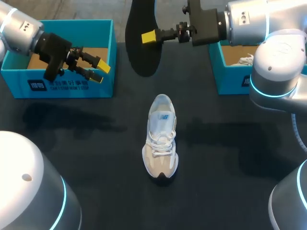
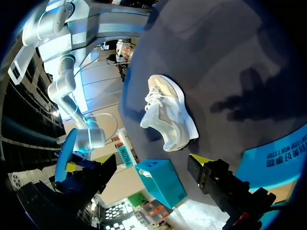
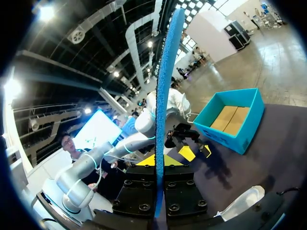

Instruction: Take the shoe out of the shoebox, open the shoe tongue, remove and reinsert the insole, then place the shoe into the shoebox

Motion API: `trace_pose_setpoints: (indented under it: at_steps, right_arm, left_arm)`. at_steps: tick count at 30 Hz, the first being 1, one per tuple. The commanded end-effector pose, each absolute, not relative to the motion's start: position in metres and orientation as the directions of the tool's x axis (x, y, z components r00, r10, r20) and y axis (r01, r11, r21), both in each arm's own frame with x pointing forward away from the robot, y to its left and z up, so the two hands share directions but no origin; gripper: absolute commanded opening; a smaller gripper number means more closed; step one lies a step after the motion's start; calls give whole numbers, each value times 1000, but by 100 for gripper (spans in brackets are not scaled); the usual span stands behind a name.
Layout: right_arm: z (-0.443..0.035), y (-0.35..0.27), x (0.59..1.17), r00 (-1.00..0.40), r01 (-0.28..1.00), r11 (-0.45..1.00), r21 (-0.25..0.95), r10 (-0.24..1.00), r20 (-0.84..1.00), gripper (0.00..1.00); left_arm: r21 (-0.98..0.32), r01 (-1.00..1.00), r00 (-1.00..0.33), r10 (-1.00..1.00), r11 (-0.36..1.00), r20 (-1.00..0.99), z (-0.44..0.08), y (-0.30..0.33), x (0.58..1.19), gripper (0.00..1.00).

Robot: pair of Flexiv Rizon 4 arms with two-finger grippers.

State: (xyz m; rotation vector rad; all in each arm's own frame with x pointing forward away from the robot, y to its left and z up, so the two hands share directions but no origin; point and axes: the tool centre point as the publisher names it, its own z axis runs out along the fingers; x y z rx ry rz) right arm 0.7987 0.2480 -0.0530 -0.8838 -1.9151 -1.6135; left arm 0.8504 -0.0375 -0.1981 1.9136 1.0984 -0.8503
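With the insole [image 1: 139, 57] clamped aloft in the right gripper [image 1: 147, 36] at the shoe's [image 1: 161, 136] twelve o'clock and the left gripper [image 1: 100, 72] gaping empty at ten, reinsertion seems next: lower it toe-first inside.

The left arm [image 1: 17, 26] and right arm [image 1: 276, 52] are smooth, rounded silver-grey shells with glowing cyan rings at the joints. The left gripper [image 1: 100, 72] and right gripper [image 1: 148, 37] have black, screw-studded bodies and bright yellow fingertips.
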Motion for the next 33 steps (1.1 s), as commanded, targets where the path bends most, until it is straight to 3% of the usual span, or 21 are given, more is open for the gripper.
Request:
trace_pose_setpoints:
  at_steps: [1, 33]
  right_arm:
    - [-53, 251, 800, -675, 736, 97, 670, 170, 718, 0]
    - [-53, 250, 803, -678, 733, 89, 675, 174, 714, 0]
  left_arm:
    - [282, 896, 410, 394, -344, -822, -198, -38, 850, 100]
    - [282, 896, 410, 394, -344, -822, -198, -38, 850, 100]
